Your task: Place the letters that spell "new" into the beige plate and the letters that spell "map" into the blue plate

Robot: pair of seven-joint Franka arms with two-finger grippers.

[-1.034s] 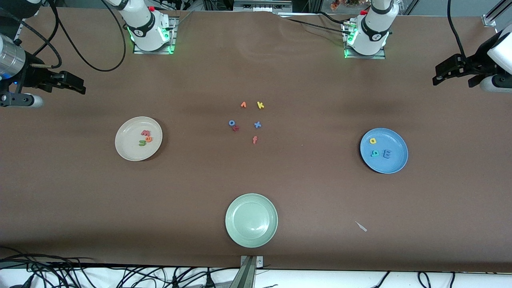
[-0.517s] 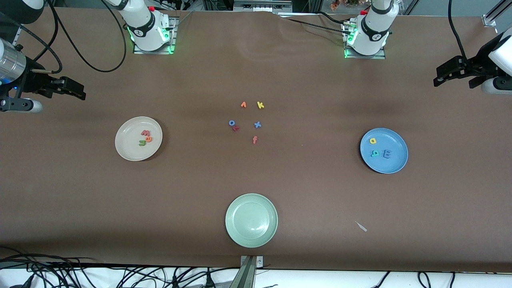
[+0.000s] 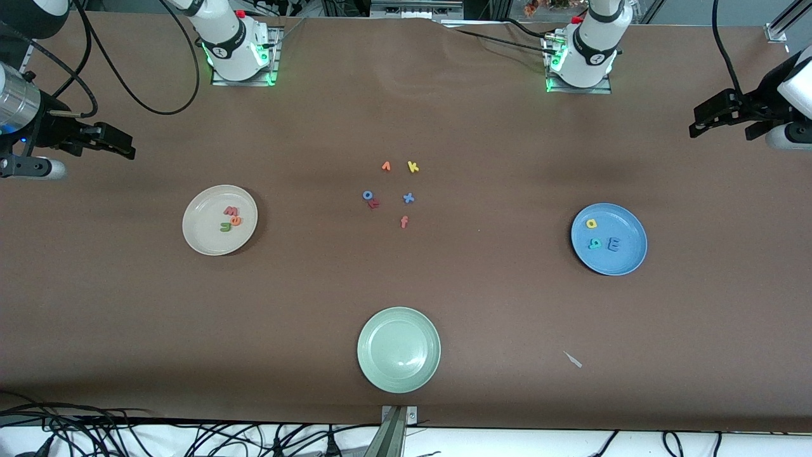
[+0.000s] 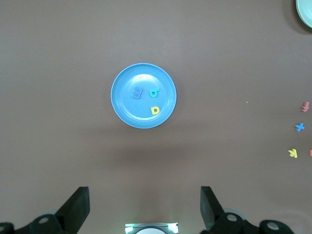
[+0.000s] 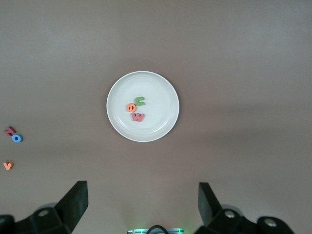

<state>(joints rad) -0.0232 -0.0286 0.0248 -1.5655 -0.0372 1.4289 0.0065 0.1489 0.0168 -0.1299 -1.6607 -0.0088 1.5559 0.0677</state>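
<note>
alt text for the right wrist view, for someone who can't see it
The beige plate lies on the brown table holding the green n, orange e and red w. The right hand hangs open above it, empty.

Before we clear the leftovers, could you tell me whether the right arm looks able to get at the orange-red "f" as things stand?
Probably yes: the "f" lies alone on bare table, apart from the blue "x", and the right gripper hangs open with nothing held. Actual reach is a guess.
</note>
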